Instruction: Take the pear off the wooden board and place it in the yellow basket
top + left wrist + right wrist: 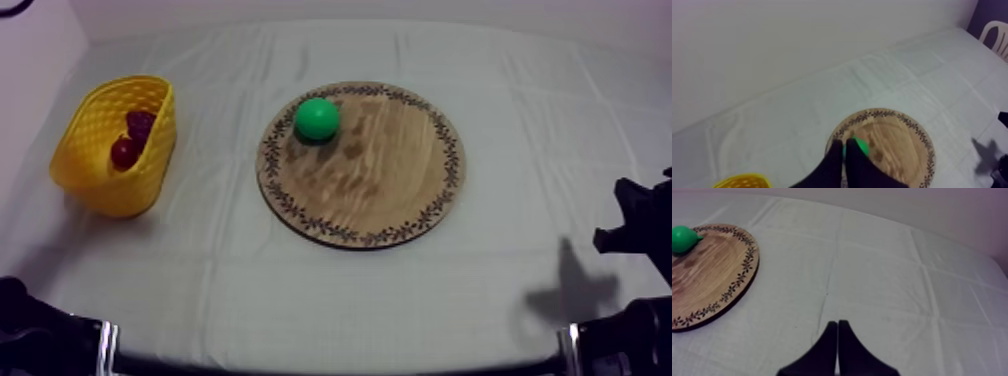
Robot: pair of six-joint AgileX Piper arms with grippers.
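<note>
two grippers, both empty. left gripper: fingers pressed together into a narrow wedge, holding nothing, aimed at the board. right gripper: fingers likewise together, holding nothing, over bare cloth well off the board's edge.

pear: green, resting on the board, near its patterned rim on the far side towards the basket. in the left wrist view it lies straight beyond the fingertips, partly hidden by them.

step in hand, as judged: the reach for the pear, with no grasp made yet and the task at its start. the left gripper looks the better placed, since the basket stands off the board on that arm's side. the next move calls for the fingers to part wider than the pear's body, come down over it, and close around the round part.

edges and room: the pear is inside the rim, so it should not roll off the board at once if nudged. bare cloth lies between board and basket, an open path. the basket's wall stands well above the board, so the pear must be lifted over it. a small red fruit and a dark purple fruit already lie inside, and there is room beside them.
</note>
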